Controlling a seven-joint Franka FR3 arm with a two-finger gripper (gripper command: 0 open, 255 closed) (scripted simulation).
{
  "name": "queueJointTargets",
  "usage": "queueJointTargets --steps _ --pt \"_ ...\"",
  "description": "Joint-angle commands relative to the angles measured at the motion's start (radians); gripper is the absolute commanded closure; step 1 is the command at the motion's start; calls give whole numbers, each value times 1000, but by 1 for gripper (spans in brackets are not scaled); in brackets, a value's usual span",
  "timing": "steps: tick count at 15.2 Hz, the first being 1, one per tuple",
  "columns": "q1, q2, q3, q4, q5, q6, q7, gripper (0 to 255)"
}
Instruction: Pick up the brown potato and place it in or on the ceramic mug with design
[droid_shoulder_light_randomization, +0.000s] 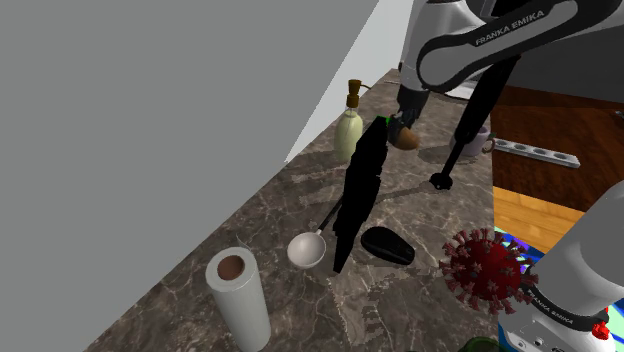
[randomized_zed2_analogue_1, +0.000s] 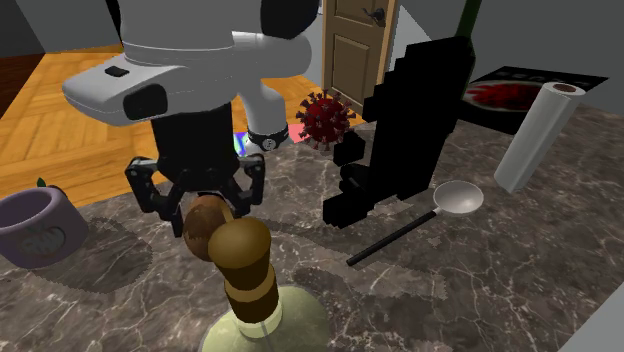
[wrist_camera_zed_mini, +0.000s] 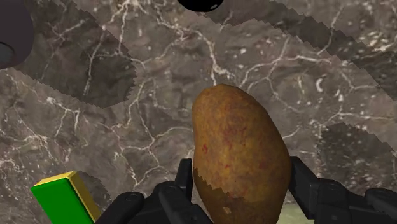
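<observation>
The potato (wrist_camera_zed_mini: 240, 153), brown and speckled, sits clasped between the two fingers (wrist_camera_zed_mini: 185, 181), which are closed against its sides. The gripper (droid_shoulder_light_randomization: 402, 130) holds it over the dark marbled worktop (randomized_zed2_analogue_1: 500, 280). A soap bottle (randomized_zed2_analogue_1: 245, 270) stands just beside it. The pale purple mug (randomized_zed2_analogue_1: 40, 235) stands apart from it, near the worktop's edge. Farther off are a blocky black shape (randomized_zed2_analogue_1: 410, 130), a ladle (randomized_zed2_analogue_1: 458, 198), a red spiky ball (randomized_zed2_analogue_1: 328, 118) and a paper roll (randomized_zed2_analogue_1: 538, 130).
</observation>
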Motion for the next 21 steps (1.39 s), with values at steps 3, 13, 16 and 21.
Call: queueJointTargets --steps 3,13,16,21 --pt "3 -26 2 34 6 -60 -5 255" --pt "6 -70 4 131 16 -201 -19 255" --pt "7 -78 5 157 18 -235 -23 255" --pt "-42 -114 -82 128 -2 -229 -145 255"
